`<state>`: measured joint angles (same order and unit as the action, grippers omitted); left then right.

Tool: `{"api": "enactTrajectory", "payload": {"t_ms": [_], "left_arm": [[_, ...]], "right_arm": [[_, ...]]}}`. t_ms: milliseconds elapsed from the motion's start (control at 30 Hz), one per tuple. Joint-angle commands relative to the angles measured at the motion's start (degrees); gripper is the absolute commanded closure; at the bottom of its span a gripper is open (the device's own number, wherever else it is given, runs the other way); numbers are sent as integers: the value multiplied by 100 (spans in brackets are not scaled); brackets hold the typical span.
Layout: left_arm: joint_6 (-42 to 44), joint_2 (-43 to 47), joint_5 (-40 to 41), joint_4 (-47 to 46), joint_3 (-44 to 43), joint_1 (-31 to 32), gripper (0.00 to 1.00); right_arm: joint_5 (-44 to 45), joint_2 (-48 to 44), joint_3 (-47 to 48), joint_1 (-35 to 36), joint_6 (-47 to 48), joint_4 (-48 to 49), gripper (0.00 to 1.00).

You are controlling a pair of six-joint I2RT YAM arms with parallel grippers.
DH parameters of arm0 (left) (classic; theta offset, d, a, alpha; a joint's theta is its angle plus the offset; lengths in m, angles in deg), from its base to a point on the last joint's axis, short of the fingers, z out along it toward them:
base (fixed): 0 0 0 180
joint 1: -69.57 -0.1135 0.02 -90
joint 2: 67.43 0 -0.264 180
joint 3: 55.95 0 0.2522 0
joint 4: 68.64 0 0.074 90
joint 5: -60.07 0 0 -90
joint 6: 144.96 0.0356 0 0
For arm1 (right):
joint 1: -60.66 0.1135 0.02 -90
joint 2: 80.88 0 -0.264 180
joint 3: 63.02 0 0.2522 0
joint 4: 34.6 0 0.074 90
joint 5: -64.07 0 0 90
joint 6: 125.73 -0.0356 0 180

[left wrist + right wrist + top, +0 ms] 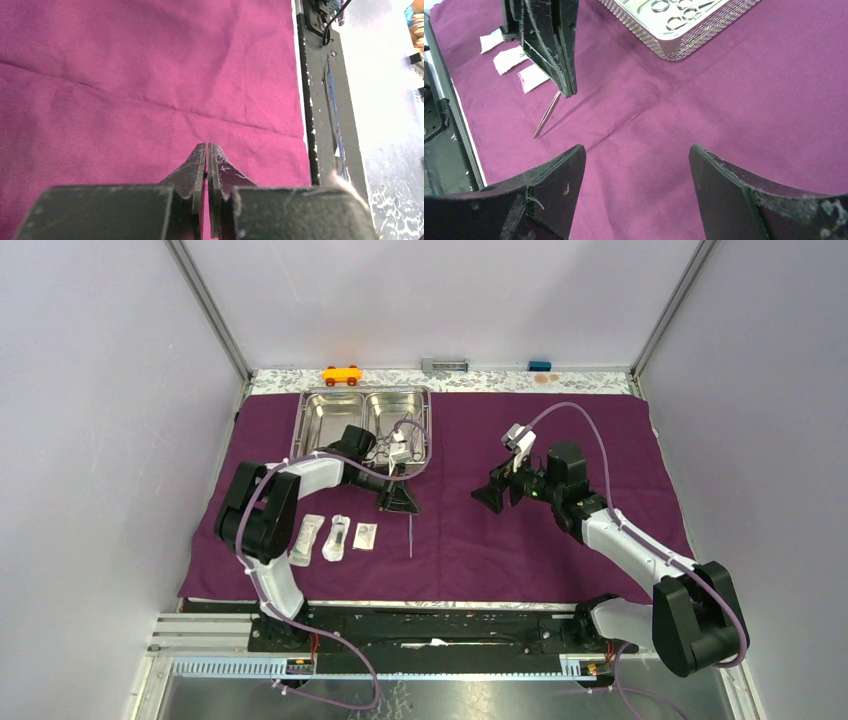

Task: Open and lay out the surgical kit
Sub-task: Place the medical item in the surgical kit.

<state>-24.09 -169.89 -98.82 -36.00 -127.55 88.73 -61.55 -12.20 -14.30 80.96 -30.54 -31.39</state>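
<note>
The dark purple cloth (600,440) lies spread flat over the table. At its back left stands the steel tray (330,415), and ring-handled forceps (672,16) lie in its right compartment. Three small packets (337,537) sit in a row at the front left. Thin tweezers (411,538) slant down from my left gripper just right of them. My left gripper (206,145) is shut, with the tweezers between its jaws. Its tip (569,92) hangs right at the tweezers' (546,116) far end. My right gripper (636,150) is open over bare cloth at mid-table, facing the left gripper.
An orange toy car (341,374), a grey piece (445,365) and a small blue object (540,366) sit on the patterned strip behind the cloth. The black mounting rail (430,625) runs along the near edge. Walls close in both sides.
</note>
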Motion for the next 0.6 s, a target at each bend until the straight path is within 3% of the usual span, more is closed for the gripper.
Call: {"api": "enactTrajectory", "payload": {"t_ms": [0,333,567], "left_arm": [[917,-360,-579,555,-441,-72,96],[1765,-1098,-1016,1490,-1060,-266,93],[3757,-1824,-1235,3739,-1845,-384,91]], "right_arm": [[-88,52,17,-26,124,100,18],[-88,125,17,-26,159,104,18],[-95,169,13,-25,167,112,19]]}}
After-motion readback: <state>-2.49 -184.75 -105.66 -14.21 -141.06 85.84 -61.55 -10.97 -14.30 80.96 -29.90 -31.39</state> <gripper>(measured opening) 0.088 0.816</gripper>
